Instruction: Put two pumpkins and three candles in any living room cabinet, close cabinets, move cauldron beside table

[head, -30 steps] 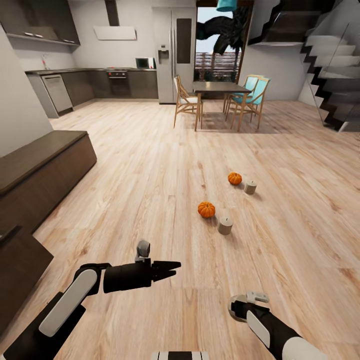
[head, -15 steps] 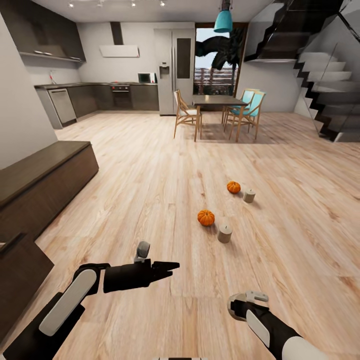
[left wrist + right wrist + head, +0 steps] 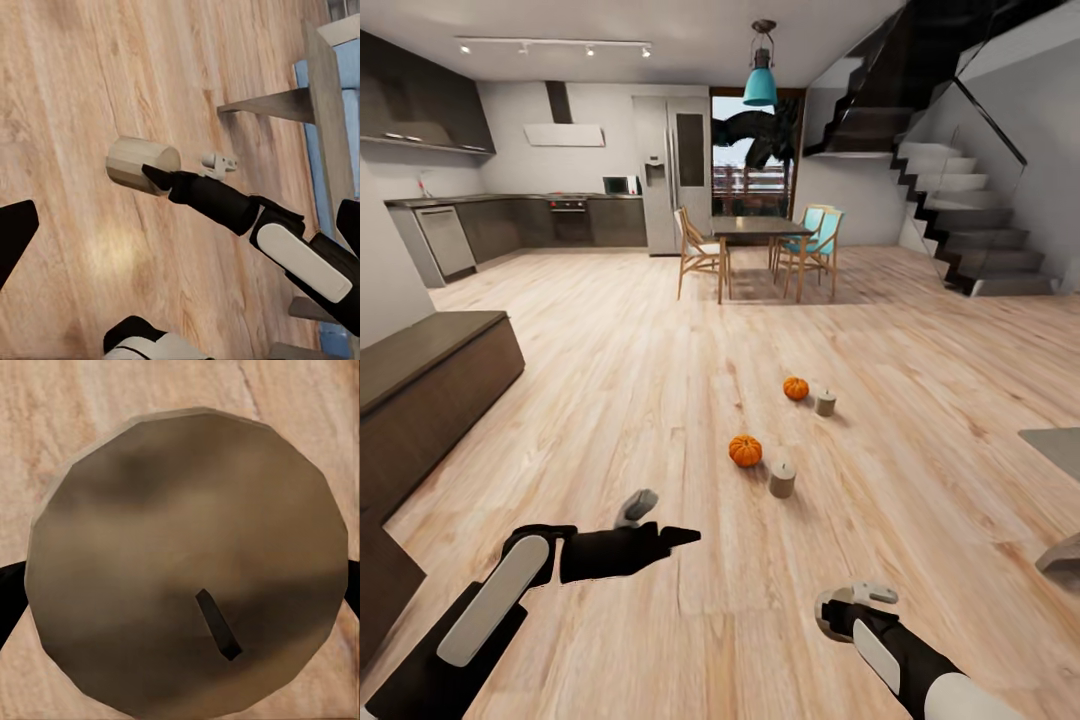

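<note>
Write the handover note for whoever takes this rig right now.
Left gripper: open, empty, above the floor.
Right gripper: shut on held candle.
On the floor: near pumpkin beside near candle; far pumpkin beside far candle.
Cabinet is to the left, table corner at the right edge.
Done: one candle picked up.
Left: stow all five, close every cabinet, place cauldron by the table.

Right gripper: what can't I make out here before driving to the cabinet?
1. Right gripper: in the head view its own wrist hides the fingers and the candle.
2. Right wrist view: the candle covers the floor below it.
3. Cabinet and table: cut off by the head view's edges.
</note>
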You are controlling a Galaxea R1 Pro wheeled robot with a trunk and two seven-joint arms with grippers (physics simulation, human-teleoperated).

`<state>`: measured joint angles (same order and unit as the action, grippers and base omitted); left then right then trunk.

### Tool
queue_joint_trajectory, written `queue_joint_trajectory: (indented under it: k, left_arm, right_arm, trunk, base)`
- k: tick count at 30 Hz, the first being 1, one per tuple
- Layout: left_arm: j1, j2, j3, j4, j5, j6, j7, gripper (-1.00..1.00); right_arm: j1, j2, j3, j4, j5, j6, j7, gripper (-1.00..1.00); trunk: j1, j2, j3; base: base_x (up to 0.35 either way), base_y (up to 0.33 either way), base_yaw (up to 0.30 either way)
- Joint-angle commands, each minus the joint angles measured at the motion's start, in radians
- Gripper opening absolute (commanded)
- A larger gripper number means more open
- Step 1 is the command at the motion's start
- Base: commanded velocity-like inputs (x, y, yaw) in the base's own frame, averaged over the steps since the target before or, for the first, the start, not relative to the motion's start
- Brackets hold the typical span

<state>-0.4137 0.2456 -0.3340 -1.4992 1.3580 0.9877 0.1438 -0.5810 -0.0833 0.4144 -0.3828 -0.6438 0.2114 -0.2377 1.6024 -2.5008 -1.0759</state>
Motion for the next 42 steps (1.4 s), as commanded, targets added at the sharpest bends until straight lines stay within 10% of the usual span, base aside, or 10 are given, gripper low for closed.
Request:
queue_joint_trajectory:
  k: [1,13,38,42]
  left_arm:
    - [0.000,0.001,0.000,-0.001,0.010,0.001,0.018,1.00]
    - [-0.002,-0.007,0.042,0.001,0.009,-0.007,0.249,1.00]
    - [-0.002,-0.008,0.047,0.004,0.007,-0.009,0.274,1.00]
    - [-0.003,-0.011,0.050,0.020,-0.040,-0.011,0.339,1.00]
  right_arm:
    - [0.000,-0.001,0.008,-0.002,-0.013,0.003,-0.003,-1.00]
    - [0.000,0.000,0.012,-0.002,-0.012,-0.001,-0.004,-1.00]
    - [0.000,-0.001,0.009,-0.002,-0.013,0.001,-0.002,-1.00]
    - [0.000,-0.001,0.009,-0.002,-0.013,0.002,-0.002,-1.00]
  trunk:
    - [-0.001,0.000,0.003]
    - [-0.033,0.057,0.045]
    - [-0.129,0.232,0.129]
    - [-0.144,0.260,0.143]
  base:
    - [0.000,0.000,-0.276]
    - [0.000,0.000,-0.173]
    - [0.000,0.000,-0.103]
    - [0.000,0.000,-0.269]
